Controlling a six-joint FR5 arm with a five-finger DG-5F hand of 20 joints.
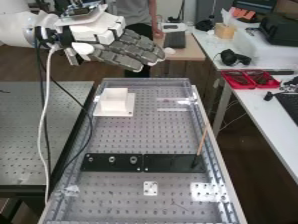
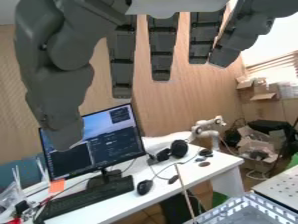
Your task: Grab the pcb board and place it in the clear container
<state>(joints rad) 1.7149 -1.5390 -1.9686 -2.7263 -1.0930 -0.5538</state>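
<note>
Fingers (image 1: 128,50) straight, empty, high by worktop's (image 1: 120,137) far end; black plates (image 1: 174,163) lie end to end, toward near end, long axis crosswise; cannot tell which piece is pcb board.

Two black plates (image 1: 122,167), one stick (image 1: 201,143)

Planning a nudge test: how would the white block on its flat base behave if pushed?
The white block is likely stiff, given its flat faces and straight edges. It probably won't tip easily: it's squat, on a wider flat base. It may slide instead, though I can't tell whether it's fastened down.
</note>
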